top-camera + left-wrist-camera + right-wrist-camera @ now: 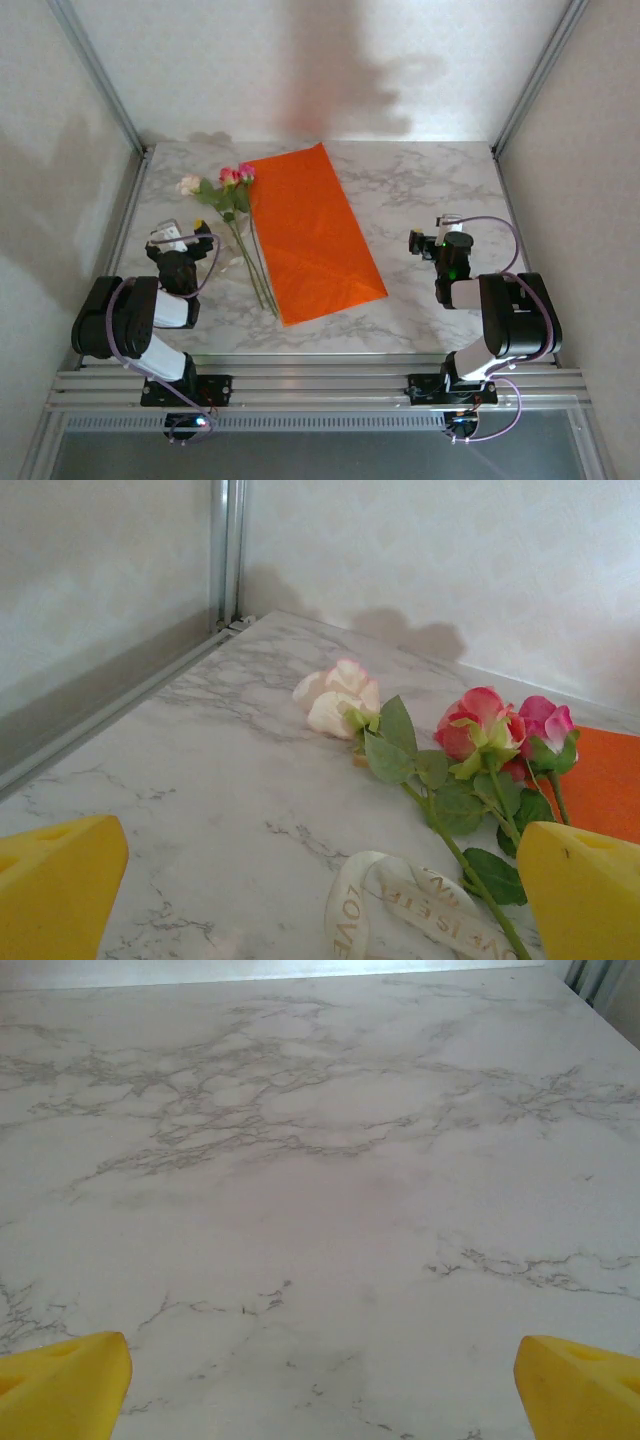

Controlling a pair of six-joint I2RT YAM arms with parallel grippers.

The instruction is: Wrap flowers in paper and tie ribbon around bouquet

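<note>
While both arms sat at the near edge of the marble table [430, 180], the items lay as follows.

Paper [312, 232]: one orange sheet, flat, set on a slant left of the middle. Its far corner was close to the back edge, and its near end stopped short of the front edge.

Flowers [228, 192]: cream, pink and magenta roses, lying just beside the sheet's left long edge. The heads pointed toward the back, the stems ran toward the front, and the magenta head met the sheet's edge.

Ribbon [400, 905]: a pale looped strip with printed letters, on the marble beside the stems, just ahead of the left gripper [182, 240].

Left gripper: jaws spread wide, holding nothing, near the table's left edge.

Right gripper [430, 241]: jaws likewise wide apart, empty, over bare marble.

Open room: the right half of the table, from the sheet to the right edge, and a narrower strip along the left edge.
</note>
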